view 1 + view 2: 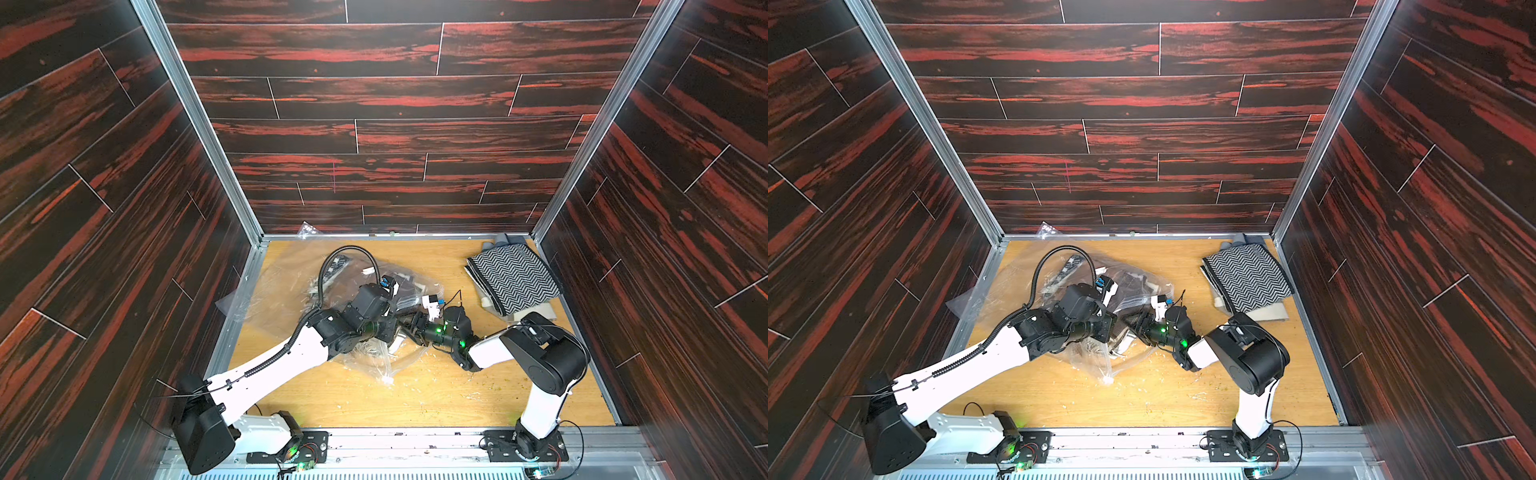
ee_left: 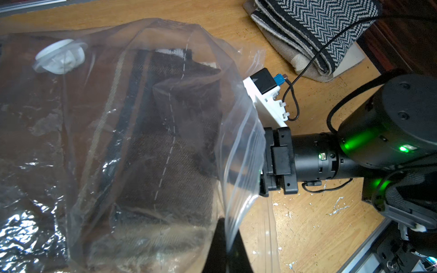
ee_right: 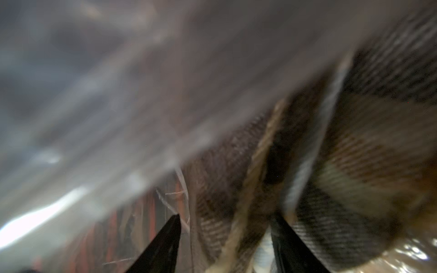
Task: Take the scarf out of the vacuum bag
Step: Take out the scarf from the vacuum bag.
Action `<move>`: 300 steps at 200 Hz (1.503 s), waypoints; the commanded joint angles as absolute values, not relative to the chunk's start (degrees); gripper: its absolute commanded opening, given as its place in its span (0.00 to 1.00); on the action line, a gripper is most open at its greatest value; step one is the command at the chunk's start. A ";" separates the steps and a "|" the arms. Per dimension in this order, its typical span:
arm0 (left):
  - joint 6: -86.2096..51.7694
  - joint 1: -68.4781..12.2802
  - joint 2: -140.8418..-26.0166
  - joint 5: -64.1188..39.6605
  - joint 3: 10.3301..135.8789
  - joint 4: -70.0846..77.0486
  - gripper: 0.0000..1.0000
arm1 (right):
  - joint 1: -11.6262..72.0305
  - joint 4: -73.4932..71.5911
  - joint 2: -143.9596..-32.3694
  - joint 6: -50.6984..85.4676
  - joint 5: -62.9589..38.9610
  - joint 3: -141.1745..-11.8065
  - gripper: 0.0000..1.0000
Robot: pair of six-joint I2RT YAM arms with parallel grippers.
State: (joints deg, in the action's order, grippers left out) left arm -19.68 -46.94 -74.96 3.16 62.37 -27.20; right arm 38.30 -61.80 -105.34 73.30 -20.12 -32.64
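clear, crinkly plastic makes up the vacuum bag (image 1: 286, 291). it lies crumpled on the wooden table (image 1: 415, 399), under and around both grippers, and glints white wherever it creases. its round white valve (image 2: 60, 58) sits on the upper sheet, well away from the left gripper (image 2: 224, 227). the small white slider clip (image 1: 388, 380) lies at the end of the zip edge (image 2: 243, 165), on the side towards the arm bases. the scarf (image 2: 165, 141) shows through the plastic, a brown plaid with dark and cream stripes, folded up inside the bag.

the left gripper's fingers are pressed together, pinching the zip edge at the bag's mouth so the top sheet stands lifted. just beside that pinch the right gripper (image 3: 224, 217) reaches in through the mouth. its black fingers are spread, with a fold of the scarf between them. one finger lies against the cloth and the other looks clear of it, so no grip shows.

beyond the right gripper, well apart from the bag, a folded black-and-white herringbone cloth (image 1: 515, 278) rests on the table.
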 commanded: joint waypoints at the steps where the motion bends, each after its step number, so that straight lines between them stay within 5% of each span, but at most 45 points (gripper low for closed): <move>1: -18.35 -47.25 -74.92 1.91 60.64 -27.69 0.00 | 39.09 -61.63 -104.59 73.47 -19.10 -32.38 0.63; 155: -18.98 -47.72 -70.34 4.31 56.53 -29.04 0.00 | 42.45 -51.81 -94.19 73.14 -18.90 -35.76 0.60; 300: -18.29 -47.68 -67.73 5.36 56.87 -29.35 0.00 | 46.66 -53.48 -96.48 76.42 -19.16 -33.72 0.57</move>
State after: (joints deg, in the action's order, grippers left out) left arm -18.85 -47.48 -69.95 4.54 57.30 -27.83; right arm 45.25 -53.49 -95.70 76.09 -18.65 -33.89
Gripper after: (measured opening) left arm 0.053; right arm 0.575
